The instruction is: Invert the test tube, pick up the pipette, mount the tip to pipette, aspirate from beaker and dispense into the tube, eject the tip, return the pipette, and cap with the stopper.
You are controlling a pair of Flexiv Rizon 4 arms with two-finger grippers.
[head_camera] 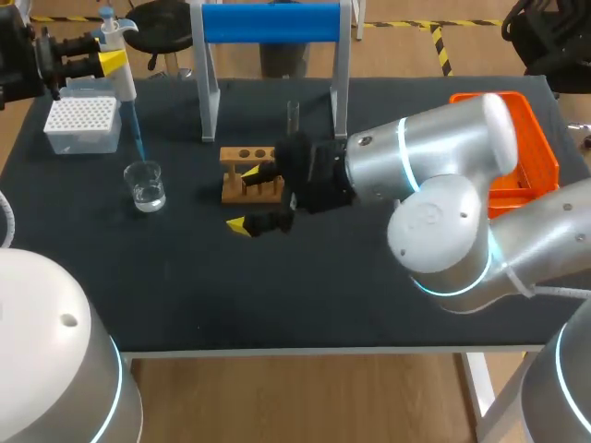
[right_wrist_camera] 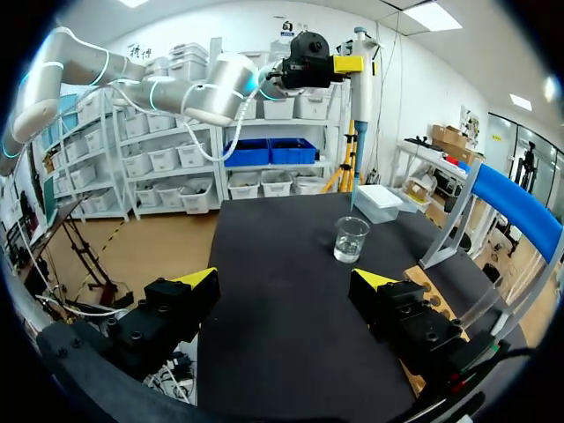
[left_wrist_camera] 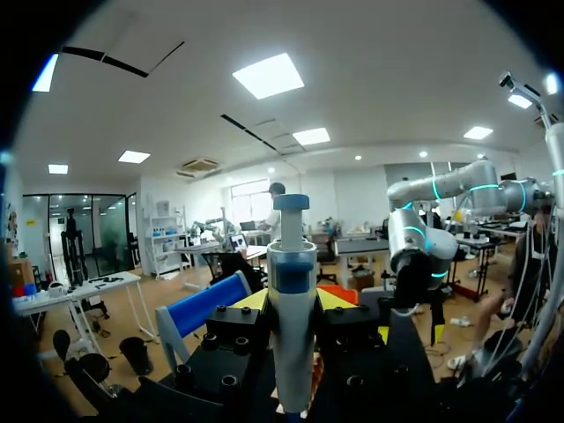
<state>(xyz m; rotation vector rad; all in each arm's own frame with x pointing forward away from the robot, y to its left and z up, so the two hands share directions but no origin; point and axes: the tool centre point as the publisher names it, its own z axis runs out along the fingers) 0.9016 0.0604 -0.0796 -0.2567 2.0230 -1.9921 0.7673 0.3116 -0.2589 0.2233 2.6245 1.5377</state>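
In the head view, the left gripper is pinching the pipette. The pipette is hanging nearly upright, with its blue tip pointing down at the beaker directly below and ending just about at the rim. The right gripper is lying spread wide at the wooden rack, well apart from the beaker.

In the left wrist view, the left gripper is clamping the pipette from both sides.

In the right wrist view, the right gripper is gaping open, with the beaker ahead and the blue tip hanging just over it.
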